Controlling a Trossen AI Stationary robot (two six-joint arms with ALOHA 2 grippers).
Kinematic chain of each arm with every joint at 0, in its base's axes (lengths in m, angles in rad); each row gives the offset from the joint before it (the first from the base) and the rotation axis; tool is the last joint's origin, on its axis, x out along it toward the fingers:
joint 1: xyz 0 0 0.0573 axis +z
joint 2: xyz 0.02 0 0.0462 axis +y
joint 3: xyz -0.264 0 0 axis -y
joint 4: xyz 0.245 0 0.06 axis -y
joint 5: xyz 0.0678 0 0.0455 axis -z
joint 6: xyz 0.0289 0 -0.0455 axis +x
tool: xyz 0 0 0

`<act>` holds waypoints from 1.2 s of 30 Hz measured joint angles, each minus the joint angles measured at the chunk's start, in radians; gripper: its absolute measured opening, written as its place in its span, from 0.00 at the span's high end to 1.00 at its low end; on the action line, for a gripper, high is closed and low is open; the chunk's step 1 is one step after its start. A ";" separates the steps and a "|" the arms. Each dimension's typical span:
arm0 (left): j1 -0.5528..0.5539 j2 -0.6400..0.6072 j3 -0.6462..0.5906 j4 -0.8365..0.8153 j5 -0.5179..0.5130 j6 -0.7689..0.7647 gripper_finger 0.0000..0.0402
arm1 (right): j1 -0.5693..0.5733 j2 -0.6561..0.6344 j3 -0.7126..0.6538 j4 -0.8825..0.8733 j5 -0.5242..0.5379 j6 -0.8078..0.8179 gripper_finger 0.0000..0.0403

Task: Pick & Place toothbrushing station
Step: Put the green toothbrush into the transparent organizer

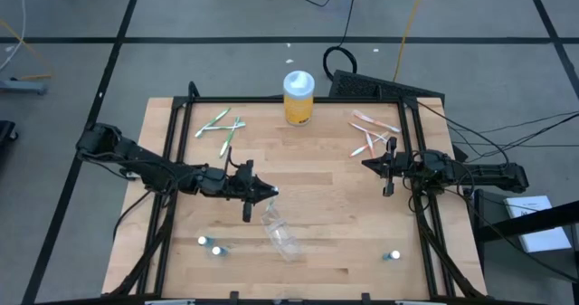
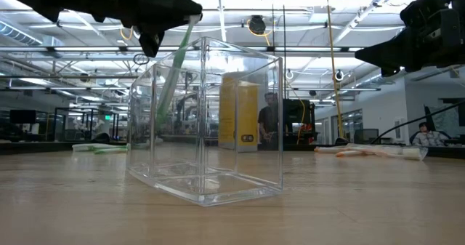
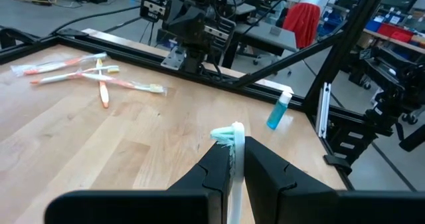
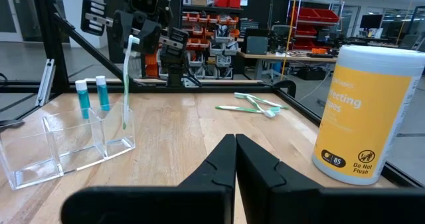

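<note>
The toothbrushing station (image 2: 207, 121), a clear plastic box open at the top, stands with its flat base on the wooden table, near the middle of the front half (image 1: 281, 233). My left gripper (image 1: 270, 194) hangs above its far end, shut on a pale green toothbrush (image 4: 126, 84). The brush hangs head up, and its lower end (image 4: 124, 124) dips well below the box's rim. My right gripper (image 1: 366, 165) waits shut at the table's right side, holding nothing. My left gripper pinches the toothbrush between its two fingers just below the bristle head (image 3: 235, 156). The fingers come nearly level from the table's left and lie across the brush. The brush hangs almost upright below them, with the handle's tip well down inside the box; whether it touches the box does not show.
A yellow jar with a white lid (image 1: 298, 97) stands at the far edge. Loose green toothbrushes (image 1: 222, 128) lie far left and pink-orange ones (image 1: 373, 133) far right. Small blue bottles (image 1: 217, 248) (image 1: 393, 255) stand near the front edge. Black frame rails run along both sides.
</note>
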 joint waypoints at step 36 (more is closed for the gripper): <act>-0.001 0.000 0.001 -0.088 -0.011 -0.008 0.72 | 0.000 0.000 0.000 0.000 0.000 0.000 0.99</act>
